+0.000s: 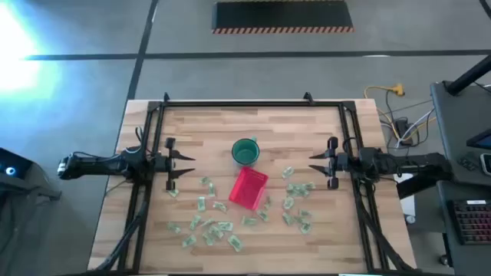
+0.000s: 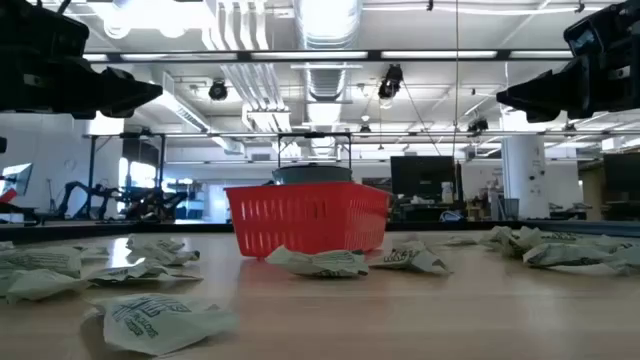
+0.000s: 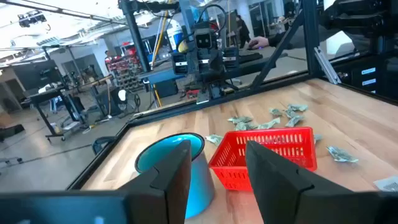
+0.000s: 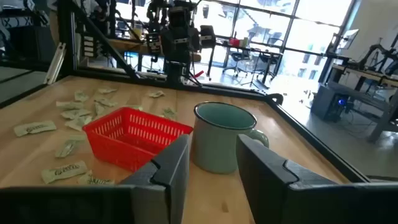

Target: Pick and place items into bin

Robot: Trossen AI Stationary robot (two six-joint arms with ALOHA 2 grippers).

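Red mesh plastic: the bin (image 1: 248, 188) sits mid-table on the wood-plank table (image 1: 222, 123), turned at a slant, just beside the dark-green enamel cup (image 1: 245, 152), which stands behind it toward the far edge. From the low view the bin looks empty, though its floor is hidden; no packet shows over the rim.

Packets (image 1: 209, 228): pale green-and-white wrapped pieces, scattered loose in two loose groups, one on the left-arm side and forward of the bin, another (image 1: 295, 205) on the right-arm side. One lies (image 2: 318, 262) right against the bin's front wall in the low view. All flat on the wood, none stacked that I can tell.

Left gripper (image 1: 182, 168) hangs above the table's left side, fingers spread apart, nothing between them. Right gripper (image 1: 316, 165) mirrors it on the right side, likewise spread and empty. Both are well above the packets, per the low view.

Handling, as a judgement: packets look light, crinkled, soft-walled; they will likely slide on the smooth wood and buckle under a pinch. Best hold is probably across a raised crumpled ridge or a puffed middle, fingers coming straight down, rather than at a thin flat edge. Nearest candidates to the right gripper lie just below it (image 1: 289, 172).
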